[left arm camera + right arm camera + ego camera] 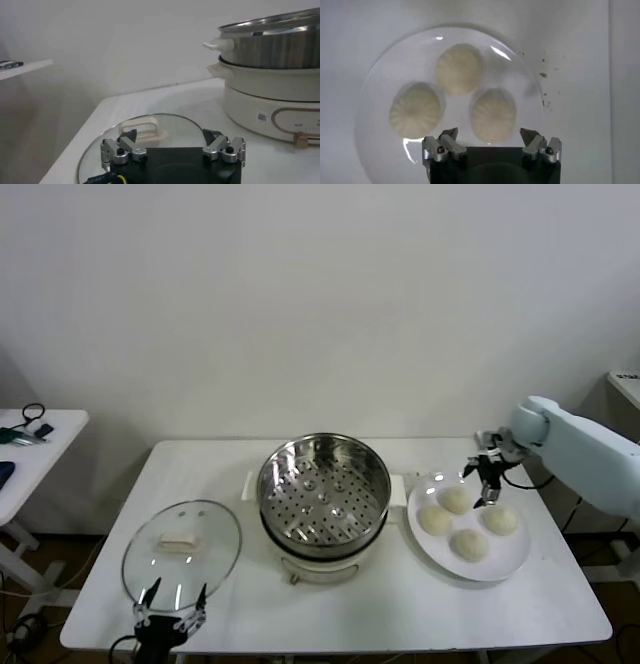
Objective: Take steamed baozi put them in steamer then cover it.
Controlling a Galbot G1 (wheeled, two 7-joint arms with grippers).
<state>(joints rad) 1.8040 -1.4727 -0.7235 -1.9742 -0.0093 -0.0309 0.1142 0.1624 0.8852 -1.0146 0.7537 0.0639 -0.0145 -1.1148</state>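
The steamer [323, 489] stands uncovered at the table's middle, a shiny perforated basket on a white pot base [270, 100]. Several cream-white steamed baozi [455, 500] lie on a white plate [510, 562] to its right. My right gripper [487, 474] hovers open just above the plate's far side. In the right wrist view it [488, 133] has nothing between its fingers, and the nearest baozi [493, 114] lies below it. The cover [182, 549], a glass lid with a white handle [145, 127], lies flat left of the steamer. My left gripper [170, 604] is open at its near edge.
The white table [400, 604] ends close in front of the cover and plate. A second small table [30, 444] with dark items stands at the far left. The wall rises right behind the table. My right arm [585, 449] reaches in from the right.
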